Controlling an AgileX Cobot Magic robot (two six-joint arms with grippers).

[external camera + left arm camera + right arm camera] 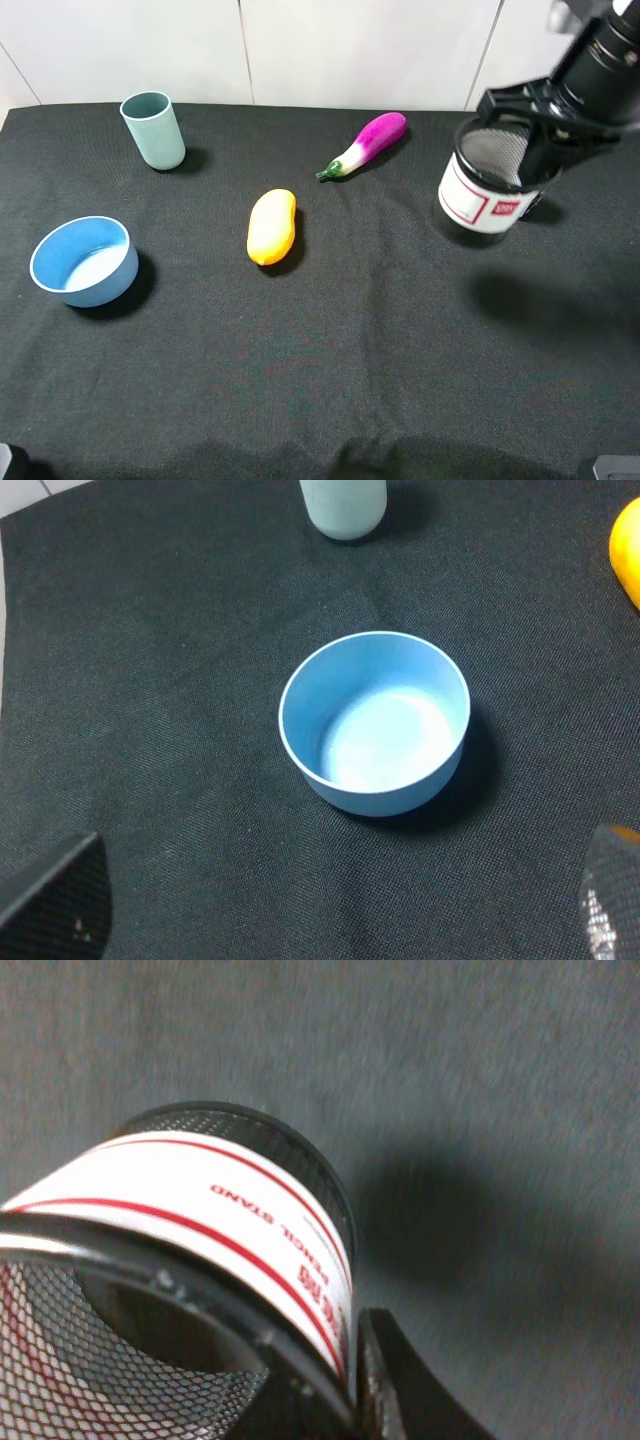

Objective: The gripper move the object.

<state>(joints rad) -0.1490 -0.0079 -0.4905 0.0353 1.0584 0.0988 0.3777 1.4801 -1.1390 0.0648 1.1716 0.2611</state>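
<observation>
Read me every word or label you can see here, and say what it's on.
"PENCIL STAND": small red print on the white band of the mesh pen cup, upside down in the right wrist view.
Larger red print further along that band: too blurred to read.
No other text visible.

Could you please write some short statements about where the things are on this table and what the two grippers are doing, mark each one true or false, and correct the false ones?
1. The right gripper is closed on the rim of the mesh pen cup. True.
2. The yellow fruit lies inside the blue bowl. False: the bowl is empty, and the fruit lies on the black cloth, apart from it.
3. The left gripper is open and holds nothing. True.
4. The teal cup lies on its side. False: it stands upright.
5. The toy eggplant touches the pen cup. False: bare cloth separates them.
</observation>
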